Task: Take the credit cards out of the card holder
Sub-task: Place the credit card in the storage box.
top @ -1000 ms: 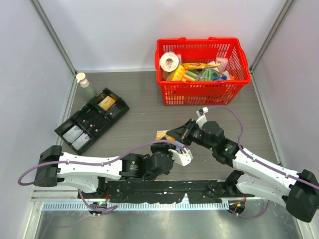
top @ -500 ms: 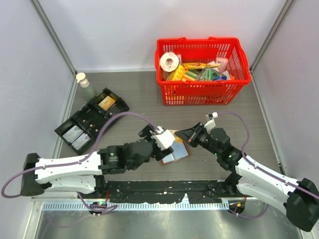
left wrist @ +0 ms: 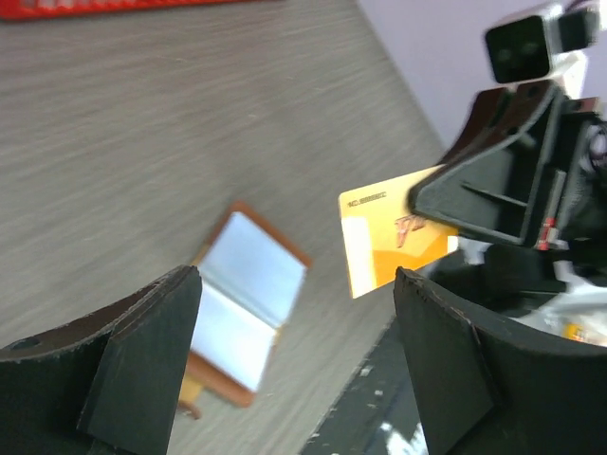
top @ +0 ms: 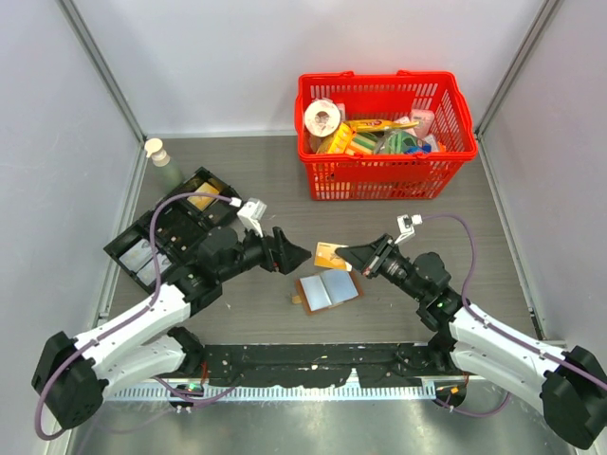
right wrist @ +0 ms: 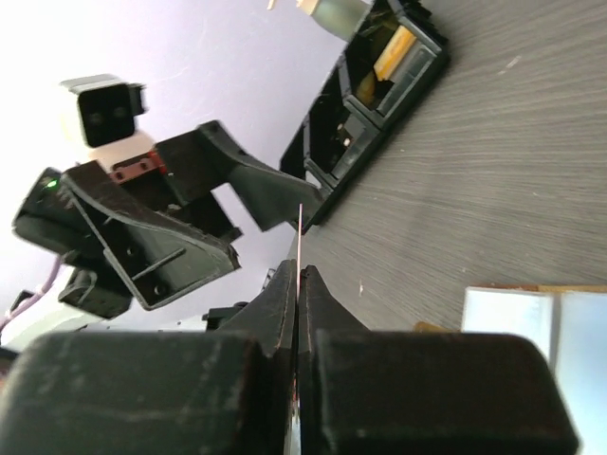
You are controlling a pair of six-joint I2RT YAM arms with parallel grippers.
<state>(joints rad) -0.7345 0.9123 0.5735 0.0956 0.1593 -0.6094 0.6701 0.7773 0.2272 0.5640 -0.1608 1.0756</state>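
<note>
The brown card holder (top: 327, 290) lies spread open on the table, pale blue inside, also visible below my left fingers (left wrist: 248, 308). My right gripper (top: 349, 256) is shut on an orange credit card (top: 331, 255), held above the table just behind the holder; in the left wrist view the credit card (left wrist: 394, 242) sticks out of those black jaws. Seen edge-on, the credit card (right wrist: 300, 237) is a thin line between the pressed right fingers. My left gripper (top: 289, 254) stands open and empty, left of the card and apart from the holder.
A black compartmented tray (top: 175, 227) with small items lies at the left, a small bottle (top: 159, 154) behind it. A red basket (top: 384, 137) full of goods stands at the back. Walls close in on both sides.
My left gripper let go, opened wide and drew back to the left, away from the holder. The holder now lies open on the table. My right gripper keeps the card, shifted slightly right.
</note>
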